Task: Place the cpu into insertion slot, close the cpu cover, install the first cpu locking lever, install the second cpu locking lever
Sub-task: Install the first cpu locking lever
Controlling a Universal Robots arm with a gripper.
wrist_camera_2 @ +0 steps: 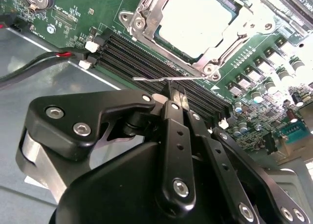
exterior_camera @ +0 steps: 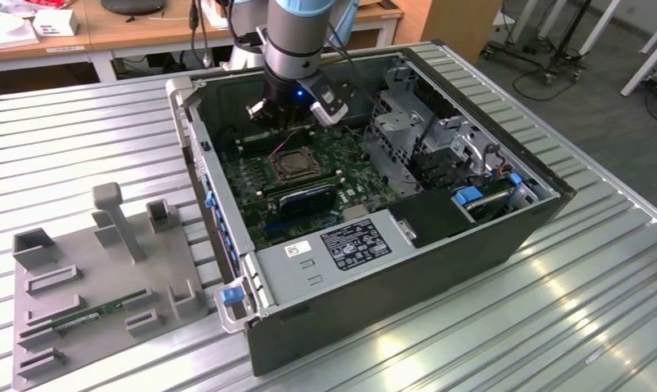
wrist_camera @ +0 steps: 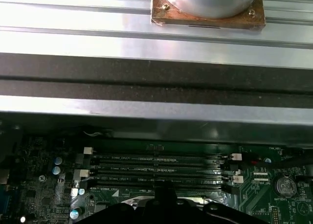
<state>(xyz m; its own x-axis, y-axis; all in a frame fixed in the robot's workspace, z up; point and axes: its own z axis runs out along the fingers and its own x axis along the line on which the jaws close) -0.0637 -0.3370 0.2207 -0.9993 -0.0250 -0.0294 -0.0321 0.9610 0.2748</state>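
The cpu lies pale and bright in the insertion slot amid the green motherboard. The silver cpu cover is folded down around it, and the chip shows through the cover's window. Alongside the socket, over the black memory slots, runs a thin wire locking lever. My gripper is shut, with its black fingertips touching that lever at its middle. In the exterior view the gripper reaches down into the open computer case just behind the socket.
The case walls ring the motherboard. A metal drive cage stands at the exterior view's right and a labelled power supply sits at the front. A grey fixture plate holding a green memory stick lies outside the case.
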